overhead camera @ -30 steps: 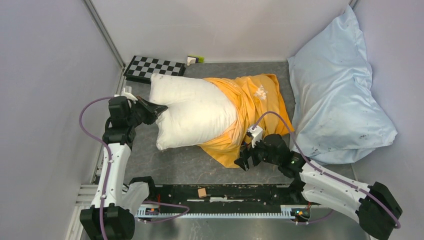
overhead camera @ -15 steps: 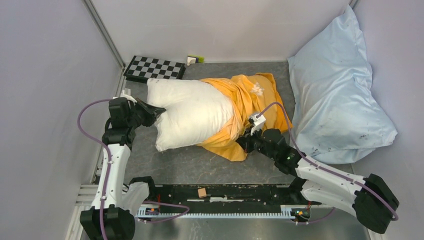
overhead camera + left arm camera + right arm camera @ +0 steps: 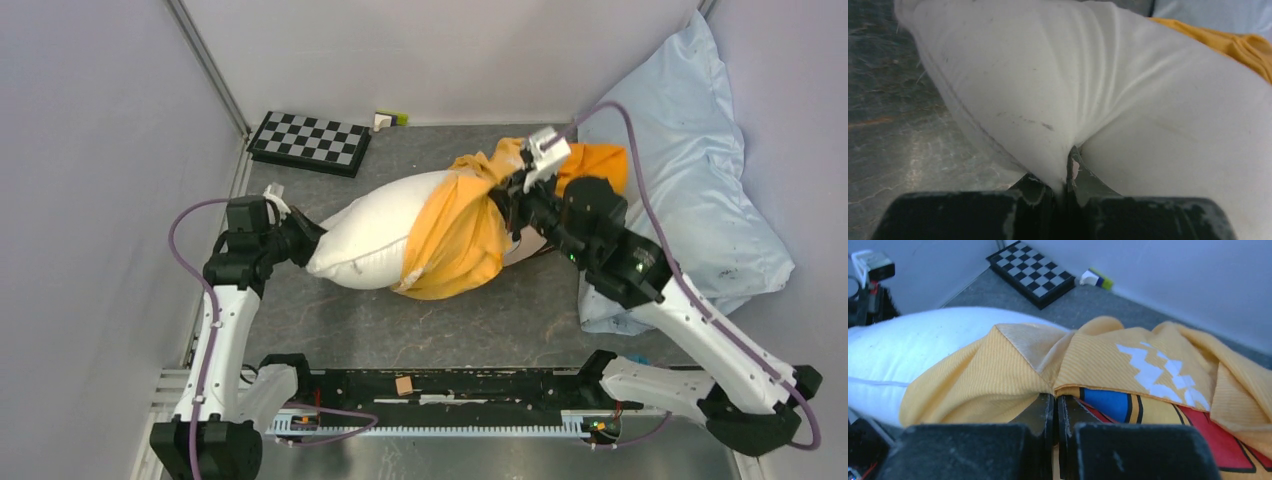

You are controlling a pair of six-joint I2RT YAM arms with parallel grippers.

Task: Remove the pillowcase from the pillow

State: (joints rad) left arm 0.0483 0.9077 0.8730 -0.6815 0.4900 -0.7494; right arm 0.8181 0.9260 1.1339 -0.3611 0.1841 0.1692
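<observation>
Pinching pillow (image 3: 372,236) end with left pincer (image 3: 305,239), low on bent arm, and clamping bunched pillowcase (image 3: 455,238) with right pincer (image 3: 507,194), high on outstretched arm.

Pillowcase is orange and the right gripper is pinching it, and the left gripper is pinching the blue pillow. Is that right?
Not quite. The left gripper is pinching the white pillow, not the blue pillow, as the left wrist view shows. The rest holds: the pillowcase is orange and the right gripper is pinching it.
</observation>
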